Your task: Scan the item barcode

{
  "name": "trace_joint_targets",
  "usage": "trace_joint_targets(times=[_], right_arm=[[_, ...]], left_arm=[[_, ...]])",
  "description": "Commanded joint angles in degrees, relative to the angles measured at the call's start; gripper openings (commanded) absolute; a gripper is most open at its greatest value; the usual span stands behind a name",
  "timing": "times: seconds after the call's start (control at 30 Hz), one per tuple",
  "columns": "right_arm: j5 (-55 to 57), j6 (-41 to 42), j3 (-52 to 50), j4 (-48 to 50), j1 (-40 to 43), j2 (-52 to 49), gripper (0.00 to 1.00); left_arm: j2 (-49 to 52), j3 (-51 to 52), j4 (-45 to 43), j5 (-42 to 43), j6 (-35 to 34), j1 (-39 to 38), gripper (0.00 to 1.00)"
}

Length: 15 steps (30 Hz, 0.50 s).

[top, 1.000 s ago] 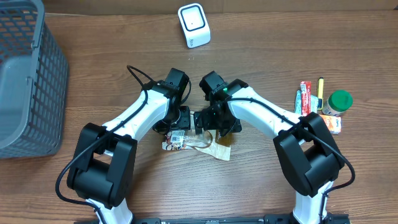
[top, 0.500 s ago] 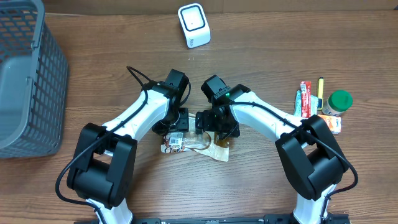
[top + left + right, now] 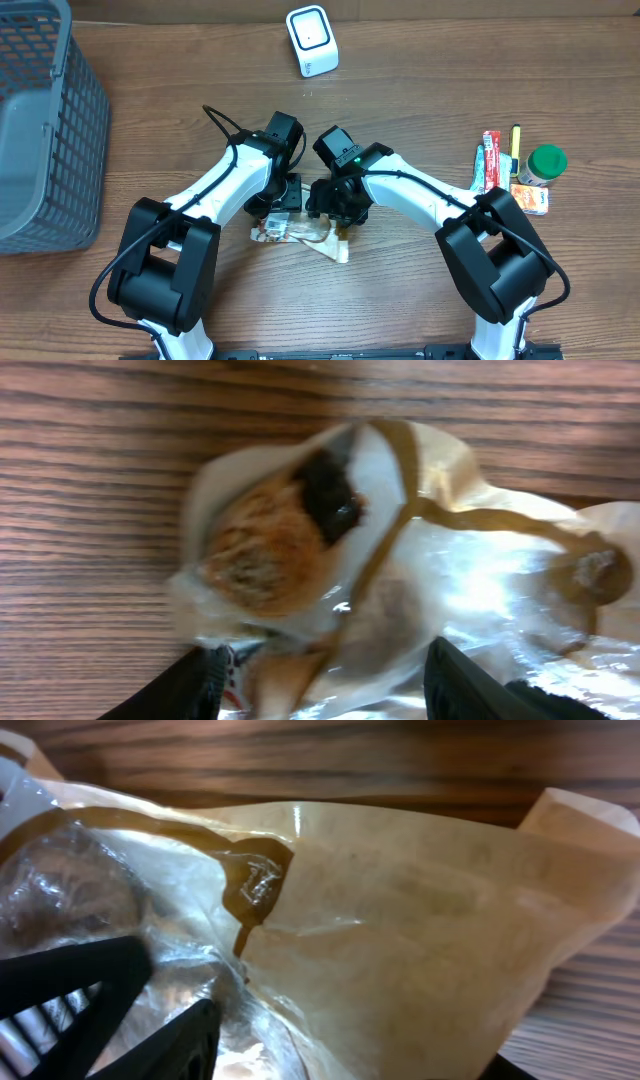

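Note:
The item is a pastry in a clear and tan wrapper (image 3: 300,236), lying on the wooden table between both arms. In the left wrist view the packet (image 3: 270,540) fills much of the frame, and my left gripper (image 3: 325,690) has a black finger on each side of the wrapper. My right gripper (image 3: 340,1055) straddles the tan end of the wrapper (image 3: 420,920), its jaws partly closed; whether they press it does not show. From overhead, the left gripper (image 3: 283,207) and the right gripper (image 3: 330,208) meet over the packet. What looks like a barcode shows on the wrapper. The white scanner (image 3: 312,40) stands at the back.
A grey mesh basket (image 3: 40,130) fills the left edge. At the right edge lie a green-lidded jar (image 3: 545,165), a red tube (image 3: 490,155) and a small orange box (image 3: 532,198).
The right gripper has shifted left and narrowed its jaws around the wrapper. The packet's tan corner has slid left and towards the front. The left gripper has barely moved.

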State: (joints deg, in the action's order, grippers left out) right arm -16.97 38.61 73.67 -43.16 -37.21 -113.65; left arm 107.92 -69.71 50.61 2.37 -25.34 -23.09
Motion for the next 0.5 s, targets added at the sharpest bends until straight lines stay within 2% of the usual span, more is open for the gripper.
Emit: trace_joint_targets(times=[0.0, 0.17, 0.27, 0.33, 0.47], right_arm=[[-7.82, 0.98, -0.96, 1.99, -0.44, -1.84, 0.58], [-16.9, -1.38, -0.96, 4.0, 2.67, -1.81, 0.53], [-18.97, -1.6, -0.96, 4.59, 4.28, -1.81, 0.45], [-18.97, -1.57, -0.96, 4.74, 4.87, -1.81, 0.4], [-19.19, -1.57, -0.96, 5.44, 5.05, -1.81, 0.4]], left_arm=[[0.57, 0.85, -0.09, 0.11, -0.59, 0.15, 0.54], [0.57, 0.85, -0.11, 0.02, -0.59, 0.15, 0.54], [0.57, 0.85, -0.17, 0.0, -0.59, 0.15, 0.54], [0.57, 0.85, -0.15, 0.0, -0.59, 0.15, 0.51], [0.57, 0.85, -0.17, 0.0, -0.59, 0.15, 0.43]])
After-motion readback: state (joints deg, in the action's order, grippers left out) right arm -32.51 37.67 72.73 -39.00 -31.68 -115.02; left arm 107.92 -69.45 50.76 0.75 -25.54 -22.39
